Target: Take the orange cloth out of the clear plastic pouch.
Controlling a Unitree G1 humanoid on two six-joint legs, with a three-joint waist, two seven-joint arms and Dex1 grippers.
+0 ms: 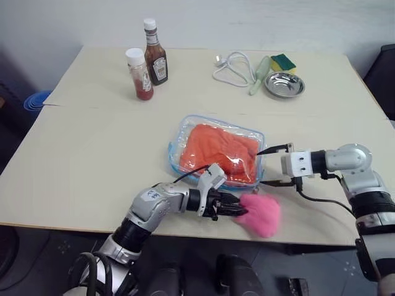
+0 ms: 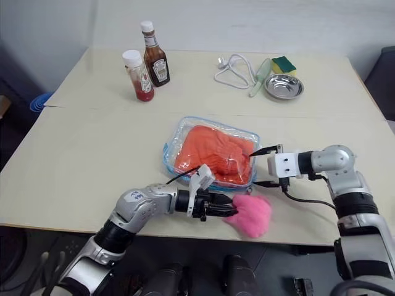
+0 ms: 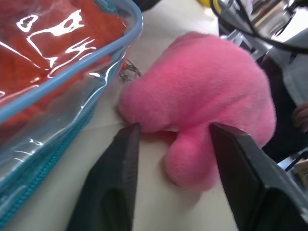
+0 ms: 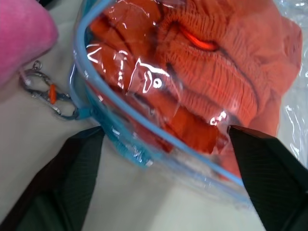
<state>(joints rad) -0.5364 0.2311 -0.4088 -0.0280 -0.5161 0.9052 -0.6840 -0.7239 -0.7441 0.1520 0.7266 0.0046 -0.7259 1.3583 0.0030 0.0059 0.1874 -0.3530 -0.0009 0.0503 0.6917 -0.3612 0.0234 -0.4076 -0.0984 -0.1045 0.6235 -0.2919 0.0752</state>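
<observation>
Nearest the camera, the left claw [image 1: 237, 210] sits w/ fingers spread either side of the pink pom-pom [image 1: 260, 213], not yet pinching. Right claw [image 1: 270, 166] stands open around the pouch's right end. The orange cloth [image 1: 223, 152] looks soft, light, wrinkled, prob. easy to bunch; it lies inside the clear plastic pouch [image 1: 177, 140], mid-bench. Pouch film looks slick, floppy; blue zipper trim seems the best hold.

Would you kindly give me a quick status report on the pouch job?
Left gripper jaws around pink pom-pom. Right gripper jaws open, straddling clear plastic pouch edge. Orange cloth inside. Nothing in the way.
</observation>
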